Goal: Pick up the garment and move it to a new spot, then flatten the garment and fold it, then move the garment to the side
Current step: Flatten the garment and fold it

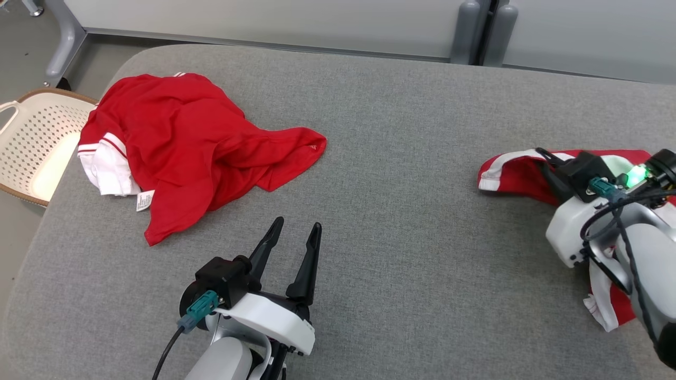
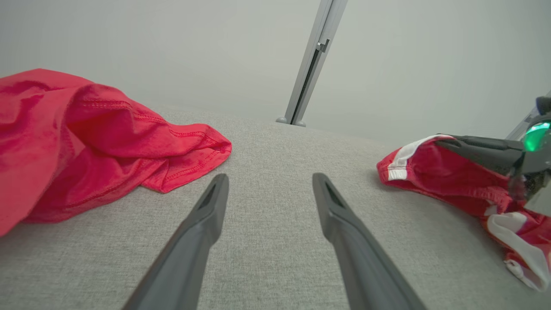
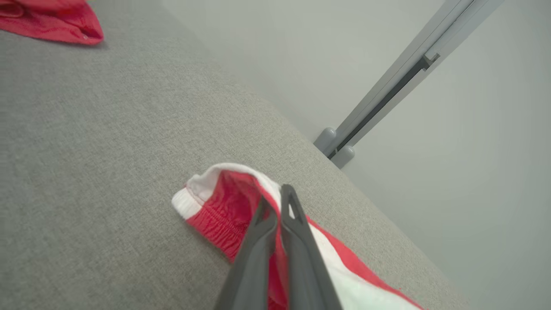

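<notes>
Wrist view shows right pincer (image 3: pixel 275 193) clamped on red-white garment (image 3: pixel 215 204); head view shows left pincer (image 1: pixel 297 222) spread, empty.

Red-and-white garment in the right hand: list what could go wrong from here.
1. The right hand pinches only a thin fold near the elastic edge of the red-and-white garment; it could slip out on lifting.
2. The rest lies bunched beneath the right forearm and might snag the wrist cable.
3. The red shirt covers the left part of the table; setting down there could tangle both.
</notes>
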Controlling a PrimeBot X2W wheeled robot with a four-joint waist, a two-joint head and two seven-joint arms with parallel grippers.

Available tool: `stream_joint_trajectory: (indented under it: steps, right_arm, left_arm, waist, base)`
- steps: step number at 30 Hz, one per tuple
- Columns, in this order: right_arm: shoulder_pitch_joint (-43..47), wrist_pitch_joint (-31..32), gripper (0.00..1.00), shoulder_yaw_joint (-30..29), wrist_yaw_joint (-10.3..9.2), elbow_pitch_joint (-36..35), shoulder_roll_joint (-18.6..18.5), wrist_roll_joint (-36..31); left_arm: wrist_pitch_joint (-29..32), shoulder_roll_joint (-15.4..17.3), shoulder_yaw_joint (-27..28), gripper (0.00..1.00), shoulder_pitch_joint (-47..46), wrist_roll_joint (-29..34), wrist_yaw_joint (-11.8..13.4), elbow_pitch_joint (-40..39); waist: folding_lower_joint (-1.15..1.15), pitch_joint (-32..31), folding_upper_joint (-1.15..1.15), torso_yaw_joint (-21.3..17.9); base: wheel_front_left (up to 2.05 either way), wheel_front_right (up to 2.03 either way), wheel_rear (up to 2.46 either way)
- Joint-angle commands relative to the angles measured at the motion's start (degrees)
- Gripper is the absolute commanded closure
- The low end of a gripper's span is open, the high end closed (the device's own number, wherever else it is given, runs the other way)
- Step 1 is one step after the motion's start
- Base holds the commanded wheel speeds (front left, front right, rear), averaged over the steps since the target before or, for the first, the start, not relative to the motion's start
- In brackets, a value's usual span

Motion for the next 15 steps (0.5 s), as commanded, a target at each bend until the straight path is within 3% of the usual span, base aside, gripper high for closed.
stream_joint_trajectory:
  steps: [1,8,15]
  right_arm:
    - [-0.5,-1.3,1.0,0.5,-0.01,-0.3,0.8,0.6]
    - [-1.4,-5.8,1.0,3.5,-0.01,-4.8,4.0,3.9]
    - [-2.3,-8.0,1.0,5.8,-0.01,-15.8,6.4,7.9]
  left_arm:
    - [0.0,0.2,0.3,0.0,-0.5,0.0,0.4,0.0]
    - [0.0,0.2,0.9,0.0,0.7,0.3,0.4,0.8]
    - [0.0,0.2,1.6,0.0,1.7,0.6,-0.1,1.6]
  waist:
    - [0.0,-0.4,0.0,-0.1]
    - [0.0,-2.5,0.0,-1.5]
    - [0.0,-5.3,0.0,-3.4]
  base:
    - [0.0,0.0,0.0]
    - [0.0,0.0,0.0]
    - [0.0,0.0,0.0]
